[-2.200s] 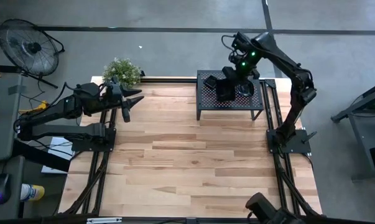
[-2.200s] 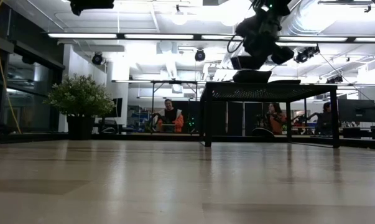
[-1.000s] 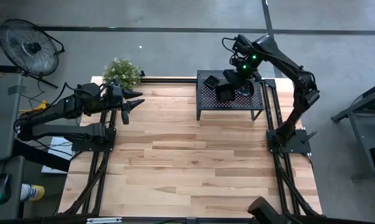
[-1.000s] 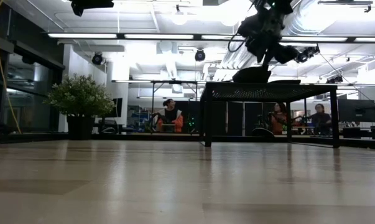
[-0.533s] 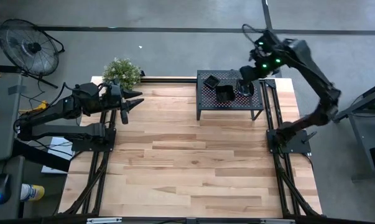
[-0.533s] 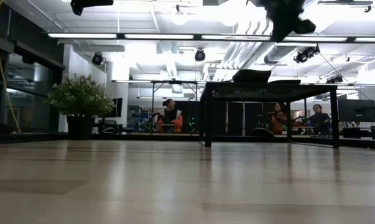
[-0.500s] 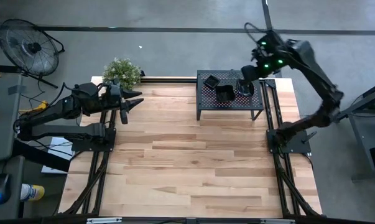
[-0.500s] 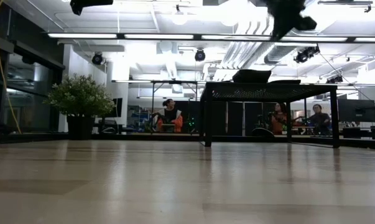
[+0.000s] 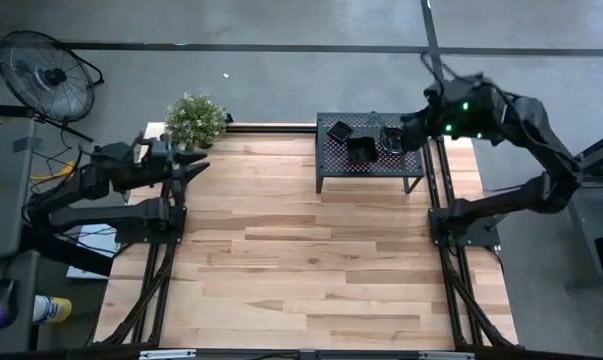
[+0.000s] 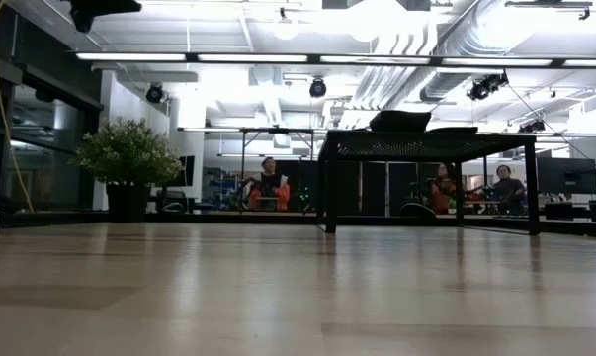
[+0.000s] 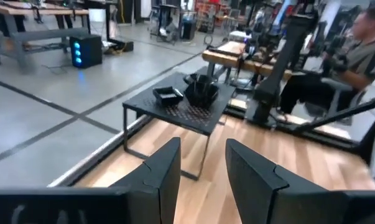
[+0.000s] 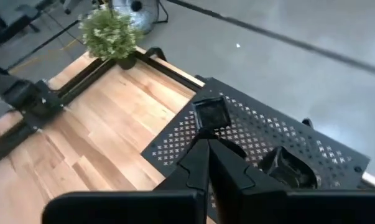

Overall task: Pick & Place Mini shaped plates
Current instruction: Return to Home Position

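Small black glossy mini shaped plates lie on top of the black perforated rack (image 9: 371,165) at the table's far right: a square one (image 9: 338,130) (image 12: 211,113), one in the middle (image 9: 361,150) and a pile (image 9: 393,140) (image 12: 287,165). My right gripper (image 9: 405,135) (image 12: 207,158) hangs shut and empty above the rack's right end, pointing slantwise down at it. My left gripper (image 9: 197,165) (image 11: 203,177) is open and empty, held high at the table's far left, pointing level toward the rack (image 11: 187,113).
A potted plant (image 9: 195,115) stands at the table's far left corner, just beyond my left gripper. The wooden table top (image 9: 301,260) stretches out in front of the rack. People sit at desks in the room behind (image 10: 271,183).
My right gripper has risen from just above the plates and drawn back toward the table's right edge, turning as it went; the plates stay on the rack. My left gripper has drawn back a little toward the table's left edge.
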